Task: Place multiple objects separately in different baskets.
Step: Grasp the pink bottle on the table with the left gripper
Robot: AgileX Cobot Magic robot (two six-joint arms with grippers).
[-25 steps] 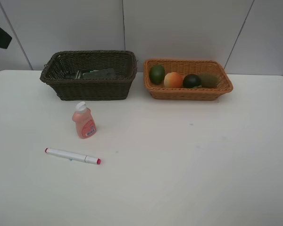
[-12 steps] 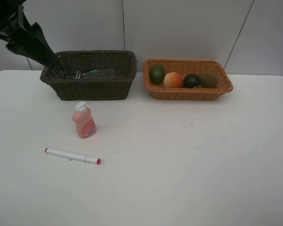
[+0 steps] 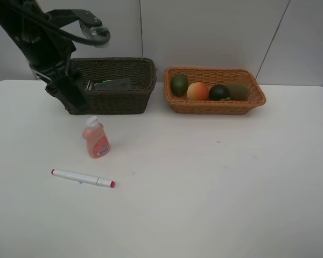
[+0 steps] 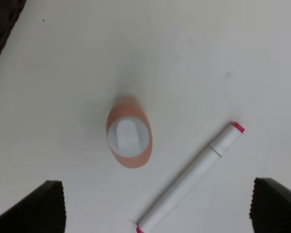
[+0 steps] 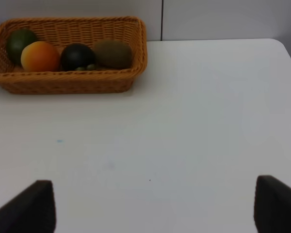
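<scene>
- While my left gripper (image 3: 74,95) hovers above the pink bottle (image 4: 129,132), I see its jaws spread, empty.
- Right gripper (image 5: 153,206): jaws spread, empty.
- White marker (image 4: 191,177) lies near the bottle.

Left hand (image 3: 74,97) points downward, jaws wide apart; right hand (image 5: 155,206) likewise gapes wide.

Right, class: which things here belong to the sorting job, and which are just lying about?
Job: pink bottle, marker, dark basket, tan basket, green fruit, orange-red fruit, dark-green fruit, kiwi.
Lying about: only the table and wall.
</scene>
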